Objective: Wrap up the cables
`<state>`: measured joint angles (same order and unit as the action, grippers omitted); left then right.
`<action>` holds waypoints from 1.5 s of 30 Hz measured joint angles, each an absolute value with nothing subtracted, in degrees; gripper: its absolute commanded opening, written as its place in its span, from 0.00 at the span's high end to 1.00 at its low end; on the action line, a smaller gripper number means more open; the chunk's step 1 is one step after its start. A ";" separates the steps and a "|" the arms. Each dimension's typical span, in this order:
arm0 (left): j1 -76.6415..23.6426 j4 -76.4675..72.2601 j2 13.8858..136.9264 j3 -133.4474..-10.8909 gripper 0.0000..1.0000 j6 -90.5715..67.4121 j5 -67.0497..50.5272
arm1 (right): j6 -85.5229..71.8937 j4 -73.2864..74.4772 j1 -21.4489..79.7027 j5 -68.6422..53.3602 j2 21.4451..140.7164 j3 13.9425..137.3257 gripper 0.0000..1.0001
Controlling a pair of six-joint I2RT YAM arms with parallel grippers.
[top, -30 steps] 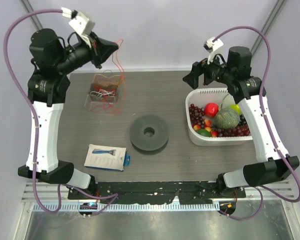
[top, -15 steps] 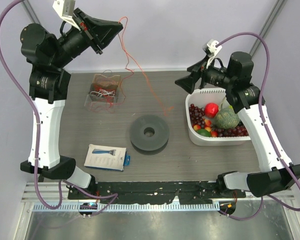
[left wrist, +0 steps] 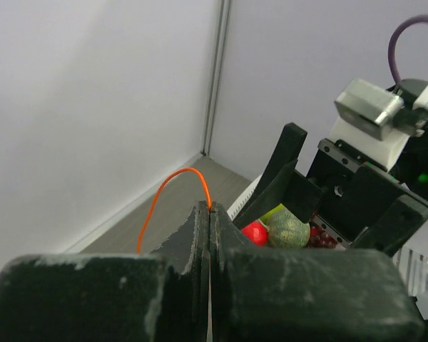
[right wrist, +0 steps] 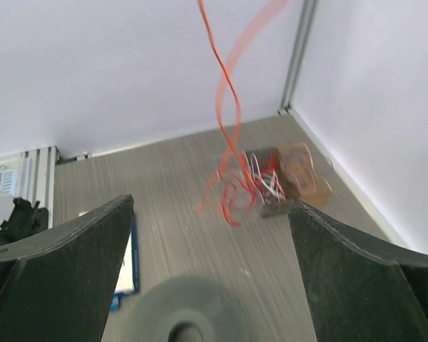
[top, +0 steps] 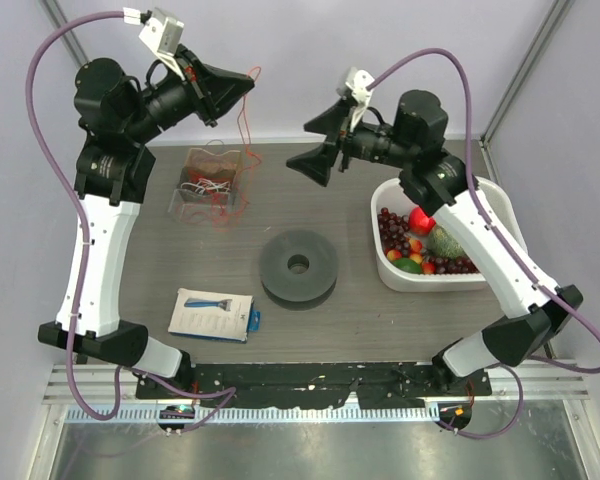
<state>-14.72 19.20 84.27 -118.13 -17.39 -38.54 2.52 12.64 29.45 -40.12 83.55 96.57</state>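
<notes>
Up at the far left, the left gripper (top: 246,84) hangs high above the back of the table (top: 160,270), its jaws pressed flat together on a single thin orange strand; the left wrist view shows that strand looping out of the seam between the two closed fingers (left wrist: 196,235). From the pinch the strand drops in a loose, wavy line to the cables (top: 213,190), a small tangle of orange-red and whitish wires lying in a clear box (top: 184,180) at the back left of the table, with a few loops spilling over the box's right and near edges. Nearer the arm bases, a flat razor packet (top: 213,314) lies on the table on the left side. Right of it, about mid-table, sits a dark grey disc (top: 298,265) with a round hole through its centre. Above and behind the disc, the right gripper (top: 316,143) is held in the air, pointing left toward the box with its two fingers spread wide and nothing between them; its wrist camera looks down past those fingers at the hanging strand and the tangle below. At the right side stands a white basket (top: 435,282) filled with fruit, partly hidden under the right arm.
</notes>
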 measured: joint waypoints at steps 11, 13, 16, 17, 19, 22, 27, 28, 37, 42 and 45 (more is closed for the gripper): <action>-14.72 18.87 82.91 -113.49 1.00 -20.93 -43.77 | 4.05 3.38 41.52 -31.94 91.59 104.27 0.12; -14.72 18.57 82.48 -113.21 1.00 -21.69 -44.49 | 4.16 1.93 41.98 -29.76 93.12 104.66 0.22; -14.72 18.22 81.69 -112.62 1.00 -22.46 -45.15 | 3.95 0.25 41.89 -26.52 95.83 105.62 0.44; -14.72 17.91 81.30 -112.20 1.00 -22.63 -45.25 | 3.90 -0.14 41.89 -25.47 96.64 105.84 0.53; -14.72 17.47 80.62 -111.44 1.00 -23.05 -45.32 | 3.53 -0.67 41.82 -23.46 98.02 106.43 0.77; -14.72 17.41 80.01 -110.69 0.79 -23.51 -45.28 | 3.09 -1.13 41.78 -21.50 99.33 107.15 0.99; -13.45 18.92 79.96 -110.54 0.21 -23.90 -44.69 | 2.17 -2.26 41.78 -20.78 99.55 107.26 0.99; -12.27 19.16 79.96 -110.37 0.19 -24.23 -44.69 | 1.98 -2.50 41.78 -20.69 99.55 107.26 0.99; 12.99 17.39 79.22 -96.27 0.25 -27.79 -49.43 | 0.73 -4.29 41.78 -21.04 99.55 107.24 0.99; 13.43 27.57 81.80 -90.70 0.29 -3.86 -58.43 | -0.67 -4.95 41.78 -21.80 99.53 107.24 0.99; 12.25 31.86 83.31 -89.25 0.34 7.70 -59.59 | -1.10 -5.17 41.78 -22.15 99.53 107.24 0.99</action>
<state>12.25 31.86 83.31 -89.25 7.70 -59.59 -1.10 -5.17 41.78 -22.15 99.53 107.24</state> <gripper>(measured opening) 0.700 0.036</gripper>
